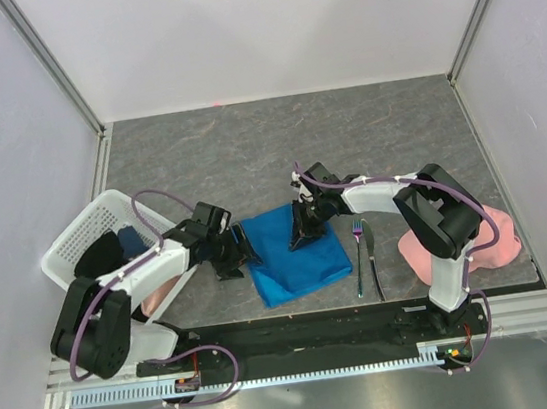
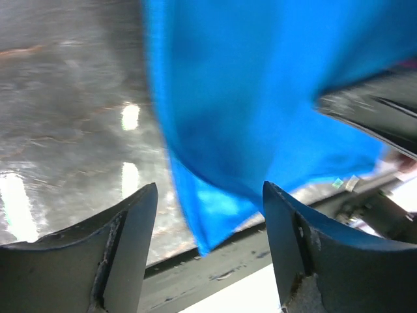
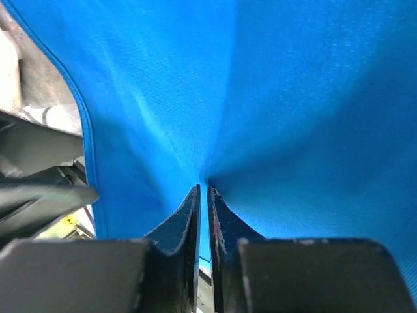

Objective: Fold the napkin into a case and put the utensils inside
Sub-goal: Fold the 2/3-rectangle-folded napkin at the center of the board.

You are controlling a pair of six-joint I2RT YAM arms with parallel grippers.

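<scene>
The bright blue napkin lies as a broad, roughly square sheet on the table in front of both arms; no narrow case is in view. My left gripper is at its left edge. In the left wrist view that gripper is open, with a hanging napkin corner beyond its fingers and touching neither. My right gripper is over the sheet's upper middle. In the right wrist view it is shut on a puckered fold of the napkin. The utensils, a fork and a knife, lie side by side just right of the cloth.
A white slotted basket with dark items stands at the left, behind the left arm. A pale pink cloth lies at the right by the right arm's base. Another pinkish cloth lies under the left arm. A black rail marks the near edge.
</scene>
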